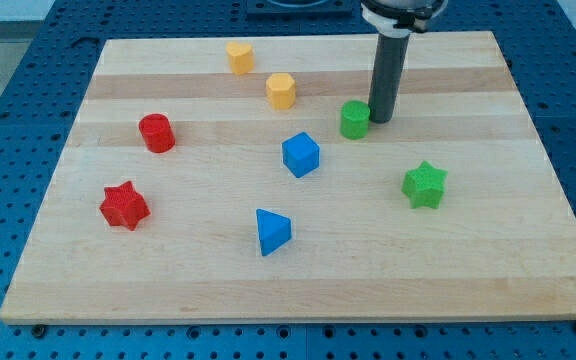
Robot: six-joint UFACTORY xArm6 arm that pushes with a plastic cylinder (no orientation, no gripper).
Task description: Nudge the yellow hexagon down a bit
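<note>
On blue pegboard (28, 60): wooden board (468, 270).

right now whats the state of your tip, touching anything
My tip: no jaws, holds nothing; it sits right beside the green cylinder, on the view's right, contact unclear. Yellow hexagon untouched.

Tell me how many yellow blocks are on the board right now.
2. One yellow block sits near the view's top; the yellow hexagon lies just below and right of it. None seems hidden.

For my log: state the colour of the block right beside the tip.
Green: the green cylinder sits just left of my tip, clearest in the camera view.
</note>
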